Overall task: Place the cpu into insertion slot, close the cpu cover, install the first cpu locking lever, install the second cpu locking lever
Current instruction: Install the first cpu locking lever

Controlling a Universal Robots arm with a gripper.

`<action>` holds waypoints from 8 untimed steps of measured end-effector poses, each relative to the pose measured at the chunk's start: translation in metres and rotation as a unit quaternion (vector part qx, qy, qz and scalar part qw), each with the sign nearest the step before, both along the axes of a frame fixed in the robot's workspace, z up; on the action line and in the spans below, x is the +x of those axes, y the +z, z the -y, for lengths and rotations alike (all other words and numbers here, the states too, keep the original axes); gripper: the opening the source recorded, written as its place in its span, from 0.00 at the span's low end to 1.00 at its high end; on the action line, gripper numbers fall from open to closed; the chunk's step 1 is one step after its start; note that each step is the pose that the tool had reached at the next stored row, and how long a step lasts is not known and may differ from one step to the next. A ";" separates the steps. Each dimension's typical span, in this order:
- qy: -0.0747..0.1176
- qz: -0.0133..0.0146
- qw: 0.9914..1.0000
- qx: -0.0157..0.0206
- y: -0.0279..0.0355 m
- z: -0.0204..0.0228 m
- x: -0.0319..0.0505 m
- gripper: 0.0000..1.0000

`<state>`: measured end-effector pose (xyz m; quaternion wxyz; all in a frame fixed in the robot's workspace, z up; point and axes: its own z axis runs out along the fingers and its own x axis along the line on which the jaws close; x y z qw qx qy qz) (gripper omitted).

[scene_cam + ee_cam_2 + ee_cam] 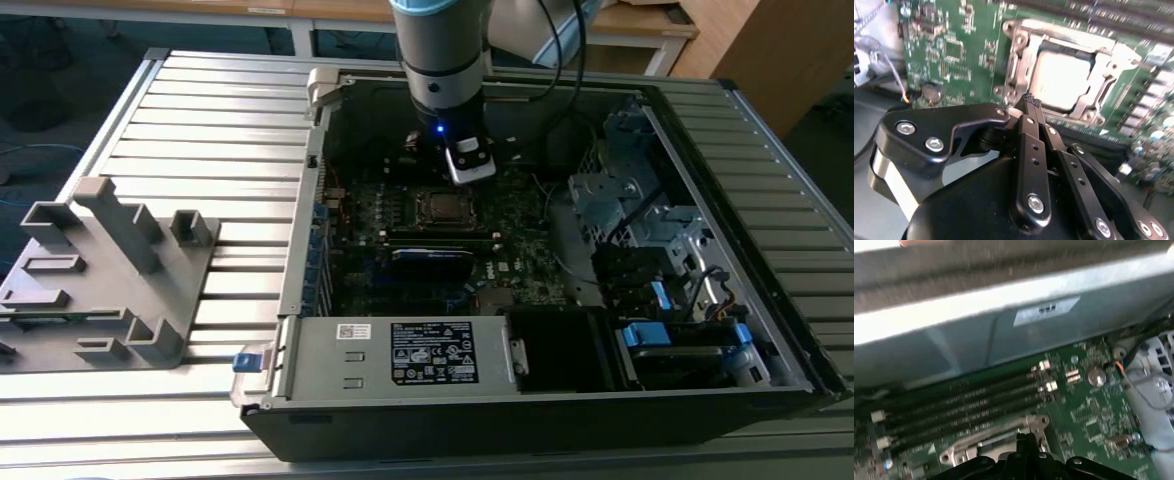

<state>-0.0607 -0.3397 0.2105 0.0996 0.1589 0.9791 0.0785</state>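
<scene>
In the second wrist view the gripper [1030, 101] had its fingers pressed together on nothing, tips at the socket's edge. The cpu [1061, 80] lay seated in the insertion slot [1015, 65], upper right of centre, with the cpu cover [1104, 45] framing it. Probably light, stiff, fragile underneath — best held by its edges. The exterior view showed the motherboard [400, 270] mid-frame.

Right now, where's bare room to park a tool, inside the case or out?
Outside: the slatted table is bare between the grey fixture and the computer case, and beyond the fixture. Inside is crowded: the gripper hangs over the insertion slot, drive cages and cables fill the exterior view's right.
</scene>
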 end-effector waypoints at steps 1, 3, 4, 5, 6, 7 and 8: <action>0.000 -0.002 1.000 -0.009 0.0000 0.0000 0.0000 0.11; 0.000 -0.004 1.000 -0.024 0.0001 0.0000 0.0001 0.11; 0.000 -0.004 1.000 -0.025 0.0000 0.0000 0.0002 0.11; 0.000 -0.004 1.000 -0.025 0.0000 0.0000 0.0002 0.11; 0.000 -0.004 1.000 -0.025 0.0000 0.0001 0.0001 0.11; 0.000 -0.004 1.000 -0.026 0.0000 0.0000 0.0001 0.11; 0.000 -0.004 1.000 -0.026 0.0001 0.0000 0.0001 0.11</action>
